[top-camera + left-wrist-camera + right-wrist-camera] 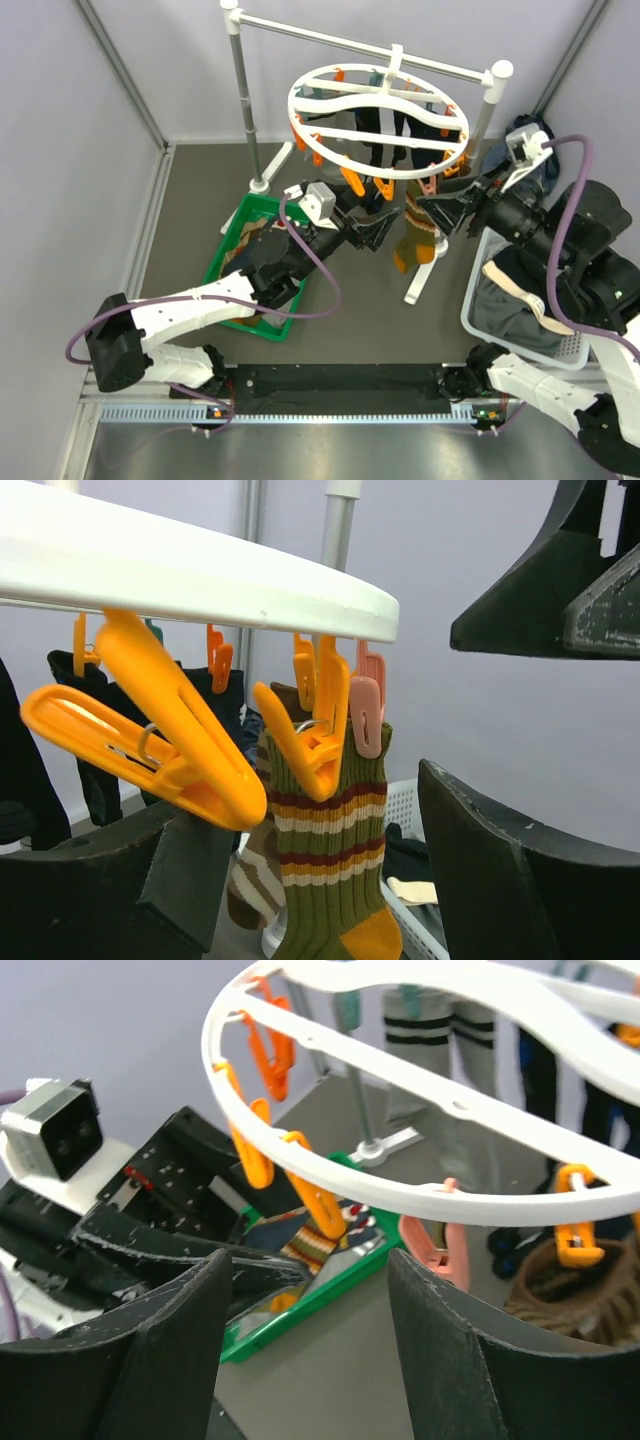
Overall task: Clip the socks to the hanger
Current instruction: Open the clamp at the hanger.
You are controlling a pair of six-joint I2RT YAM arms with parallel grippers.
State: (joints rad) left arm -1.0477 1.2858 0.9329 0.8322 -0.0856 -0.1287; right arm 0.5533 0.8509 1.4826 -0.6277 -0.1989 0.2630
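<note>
Both pincers stand wide with nothing gripped: our left gripper (380,228) sits just left of the olive striped sock (330,850), and our right gripper (432,215) sits just right of it, under the hanger's (200,565) near rim. We see the sock hanging from that rim, cuff up at an orange clip (310,745) and a pink clip (366,715); can't tell which one bites. Green tray (225,245) near left, white basket (475,320) near right.

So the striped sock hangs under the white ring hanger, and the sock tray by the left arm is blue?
No: the tray is green, as the top view shows. The striped sock does hang under the white ring hanger.
</note>
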